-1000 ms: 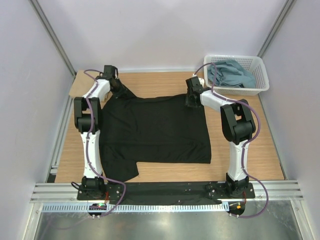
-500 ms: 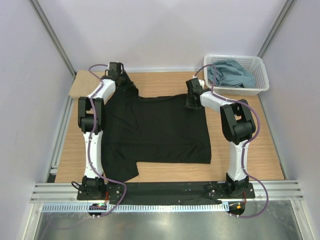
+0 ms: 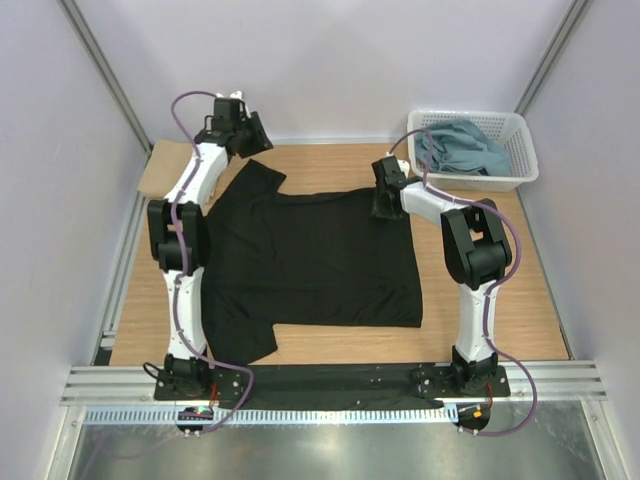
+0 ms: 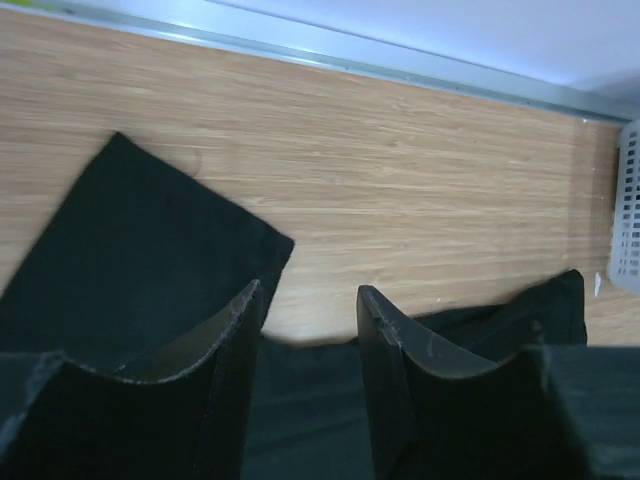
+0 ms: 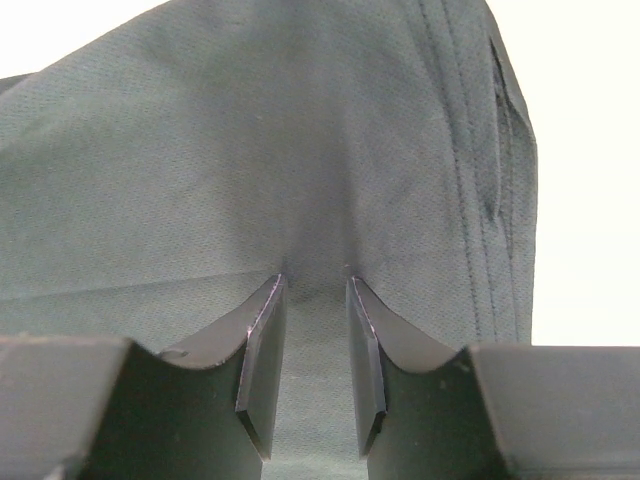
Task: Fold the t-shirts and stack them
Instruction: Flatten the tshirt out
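Note:
A black t-shirt (image 3: 310, 260) lies spread flat on the wooden table (image 3: 406, 299), one sleeve at the far left (image 3: 252, 182) and one at the near left (image 3: 240, 338). My left gripper (image 3: 243, 135) hangs above the far-left sleeve (image 4: 130, 250), open, with nothing between its fingers. My right gripper (image 3: 382, 200) is down on the shirt's far right corner. Its fingers (image 5: 262, 330) stand apart, and their tips press into the cloth (image 5: 250, 150), which puckers there. A dusty blue-grey t-shirt (image 3: 462, 148) lies bunched in the basket.
The white lattice basket (image 3: 522, 160) stands at the far right corner, close to my right arm. A tan-beige patch (image 3: 152, 176) shows at the table's far left edge. Walls close in on both sides and at the back.
My left gripper opened, let go of the far-left sleeve and rose toward the back wall. The sleeve now lies flat, stretched out further. The right arm has not moved.

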